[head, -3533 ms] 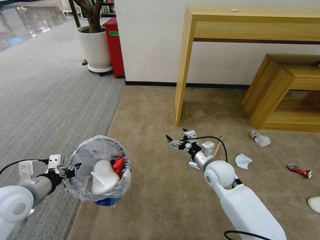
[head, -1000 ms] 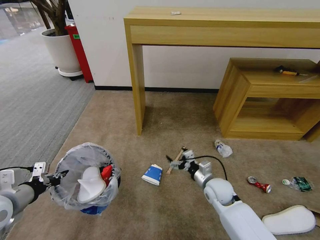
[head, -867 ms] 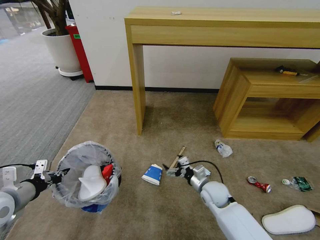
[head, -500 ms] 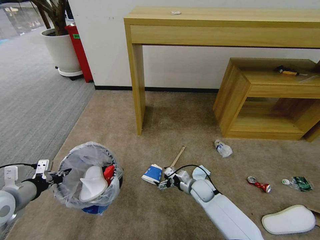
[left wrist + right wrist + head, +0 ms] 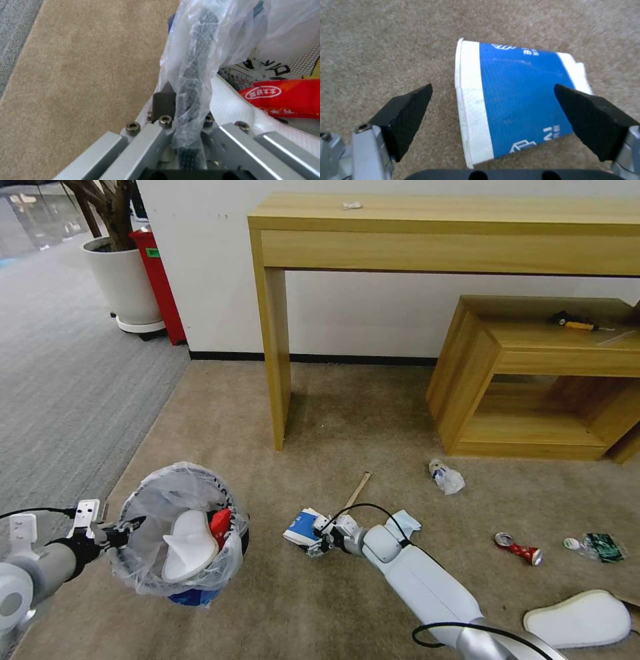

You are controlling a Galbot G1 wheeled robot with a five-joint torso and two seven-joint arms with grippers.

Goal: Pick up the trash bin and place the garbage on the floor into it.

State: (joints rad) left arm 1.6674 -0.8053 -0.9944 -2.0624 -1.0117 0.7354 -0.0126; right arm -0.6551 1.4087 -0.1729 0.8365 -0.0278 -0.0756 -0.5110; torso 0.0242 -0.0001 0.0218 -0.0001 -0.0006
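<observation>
Right gripper (image 5: 493, 87) (fingers spread) straddles blue cup (image 5: 520, 100).

The right gripper (image 5: 491, 90) stands with its jaws wide apart over the flattened blue cup (image 5: 516, 100), and bare floor (image 5: 386, 50) lies free on both sides of the cup. In the head view, from the cup (image 5: 301, 527), the wooden stick (image 5: 357, 491) lies at 2 o'clock and the mask (image 5: 403, 524) at 3 o'clock, both near. The trash bin (image 5: 180, 537), held by the left gripper (image 5: 127, 530), blocks 9 o'clock. The table leg (image 5: 275, 360) stands at 12 o'clock, well apart.
</observation>
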